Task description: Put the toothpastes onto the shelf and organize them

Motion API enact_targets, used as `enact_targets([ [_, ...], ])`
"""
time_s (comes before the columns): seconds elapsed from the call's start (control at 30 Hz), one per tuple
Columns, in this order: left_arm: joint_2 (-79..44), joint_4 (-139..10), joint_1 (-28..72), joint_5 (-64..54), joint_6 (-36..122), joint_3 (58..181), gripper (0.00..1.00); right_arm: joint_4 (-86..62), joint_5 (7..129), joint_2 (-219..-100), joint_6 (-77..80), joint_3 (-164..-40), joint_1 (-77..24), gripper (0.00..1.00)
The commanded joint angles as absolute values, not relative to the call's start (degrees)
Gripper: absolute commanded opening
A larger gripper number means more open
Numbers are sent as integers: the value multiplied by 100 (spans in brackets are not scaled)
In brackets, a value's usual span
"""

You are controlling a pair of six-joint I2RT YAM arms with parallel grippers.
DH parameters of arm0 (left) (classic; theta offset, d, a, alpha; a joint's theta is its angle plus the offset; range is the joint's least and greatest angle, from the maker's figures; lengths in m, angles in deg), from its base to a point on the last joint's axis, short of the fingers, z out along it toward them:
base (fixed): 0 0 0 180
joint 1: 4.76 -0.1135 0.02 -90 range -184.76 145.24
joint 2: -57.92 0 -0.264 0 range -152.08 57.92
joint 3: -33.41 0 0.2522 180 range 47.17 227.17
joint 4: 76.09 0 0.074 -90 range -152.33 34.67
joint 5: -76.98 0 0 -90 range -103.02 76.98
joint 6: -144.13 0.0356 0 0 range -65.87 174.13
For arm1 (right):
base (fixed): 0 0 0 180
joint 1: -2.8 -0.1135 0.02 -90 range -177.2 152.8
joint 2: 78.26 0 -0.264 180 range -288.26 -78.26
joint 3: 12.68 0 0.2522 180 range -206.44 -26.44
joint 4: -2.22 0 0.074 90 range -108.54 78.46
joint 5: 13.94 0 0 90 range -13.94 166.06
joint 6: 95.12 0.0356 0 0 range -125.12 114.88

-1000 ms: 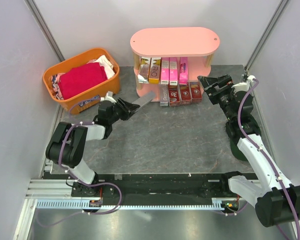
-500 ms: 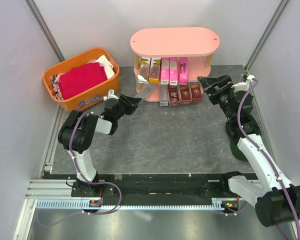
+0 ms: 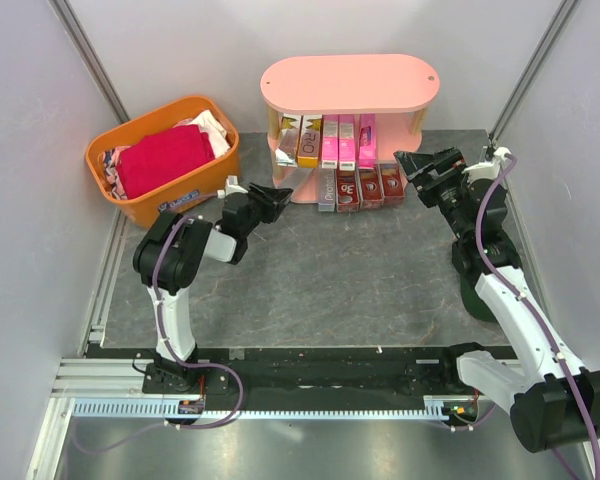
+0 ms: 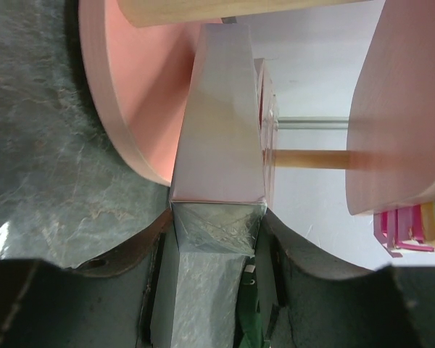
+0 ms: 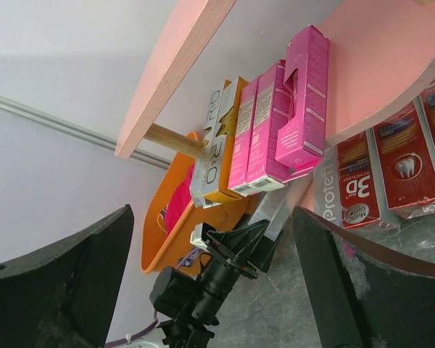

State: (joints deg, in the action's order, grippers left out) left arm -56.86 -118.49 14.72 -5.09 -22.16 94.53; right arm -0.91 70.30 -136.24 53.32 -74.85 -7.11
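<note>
Left jaws clamped on silver carton (image 4: 221, 145), its far end in the shelf's (image 3: 350, 82) bottom tier beside a post (image 4: 232, 9), right jaws wide apart near the shelf's right end (red cartons (image 3: 370, 187) close by), orange basket (image 3: 145, 208) at left.

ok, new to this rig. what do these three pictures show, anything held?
Two robot arms sit at the near edge of a table, each ending in a two-finger gripper. The wide picture is from a fixed camera above and behind them; the other two are from a camera on each wrist. At the back stands a pink shelf: pink cartons on its middle tier, dark red cartons on the bottom. Left of it is an orange basket of cloth. The left gripper grips a silver-grey carton, its far end over the bottom tier. The right gripper is open and empty, near the shelf's right end.
</note>
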Motion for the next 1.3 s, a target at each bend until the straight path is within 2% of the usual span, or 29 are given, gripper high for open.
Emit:
enact_targets([
  [0.0,-6090,-11700,1651,-547,-2365,9823,12,-64,6955,-13627,5227,-7768,-704,98],
  [0.4,-6275,-11859,1888,-37,-1996,10034,39,-64,6938,-13601,5236,-7707,-704,98],
  [0.7,-6679,-11726,2222,245,-1864,10325,44,-20,6902,-13592,5263,-7654,-696,98],
  [0.77,-6767,-11727,2222,367,-1847,10403,51,-29,6894,-13592,5254,-7654,-704,98],
  [0.8,-6785,-11692,2222,412,-1838,10421,67,-29,6894,-13583,5254,-7645,-704,98],
  [0.87,-6785,-11717,2231,473,-1776,10387,75,-29,6894,-13583,5254,-7645,-696,98],
  [0.9,-6768,-11753,2240,482,-1750,10360,88,-12,6894,-13592,5254,-7637,-704,98],
  [1.13,-6443,-12253,2257,500,-1267,9878,97,-29,6867,-13574,5219,-7654,-713,98],
  [1.27,-6039,-12613,2257,368,-933,9255,99,-64,6858,-13583,5140,-7672,-704,98],
])
